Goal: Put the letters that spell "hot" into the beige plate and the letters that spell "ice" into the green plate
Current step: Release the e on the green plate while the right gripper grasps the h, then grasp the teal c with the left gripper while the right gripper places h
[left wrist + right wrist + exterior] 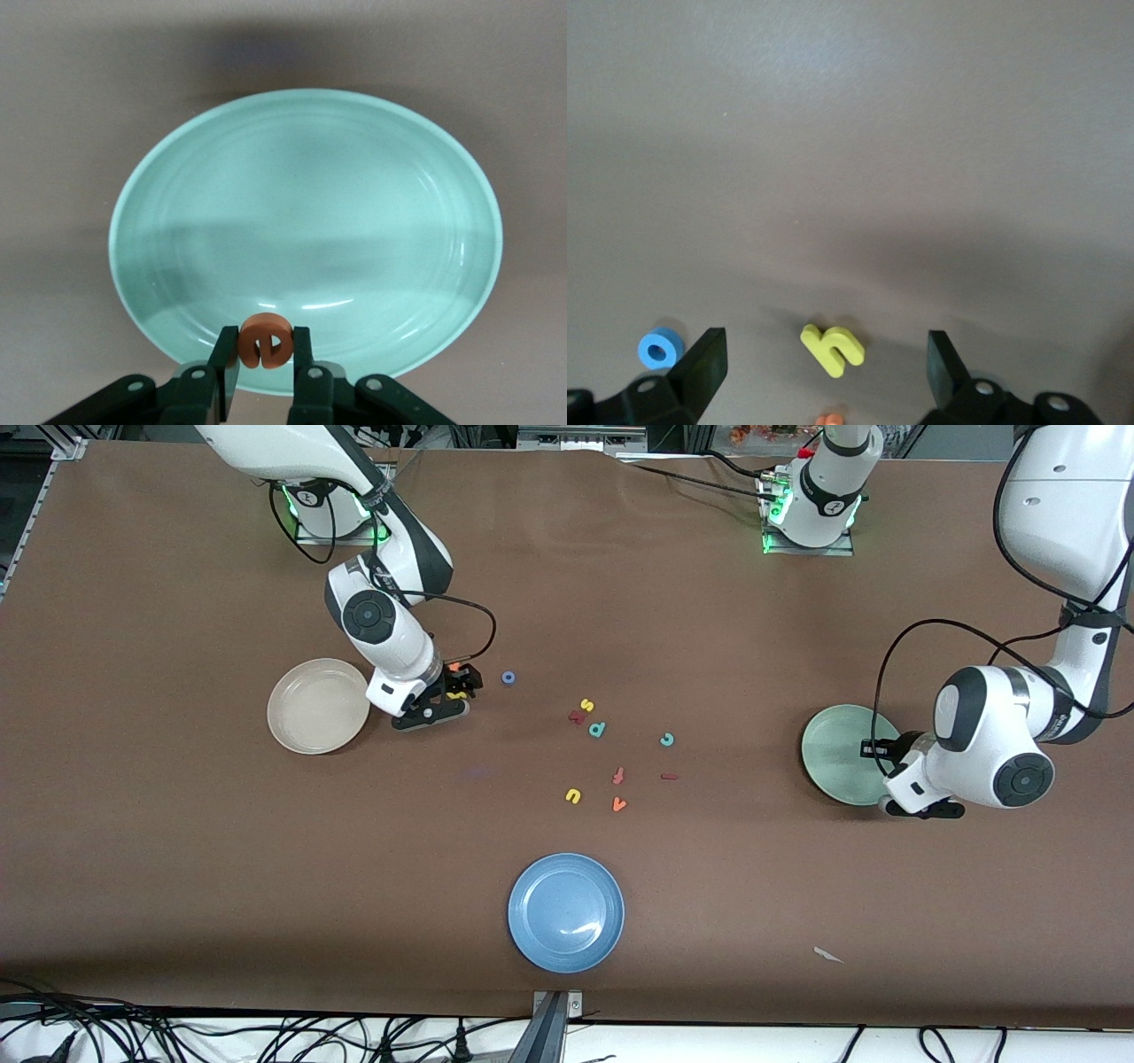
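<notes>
Orange "e" [264, 340] pinched in left claw [266, 354] over green plate [306, 177].
Right claw [824, 363] spread wide, low over yellow "h" [832, 348] on bench [177, 850]; blue "o" [660, 348] just beside; probably orange "t" [828, 420] at right wrist view's edge.

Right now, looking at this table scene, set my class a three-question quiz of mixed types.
1. True or false: the left end effector grips the orange "e" over the green plate.
2. Which letter lies between the right end effector's open fingers? A) blue "o" B) yellow "h" C) teal "c"
3. Fill in: the plate nearest the front camera is ____.

Key: 1 true; 2 B; 3 blue.
</notes>
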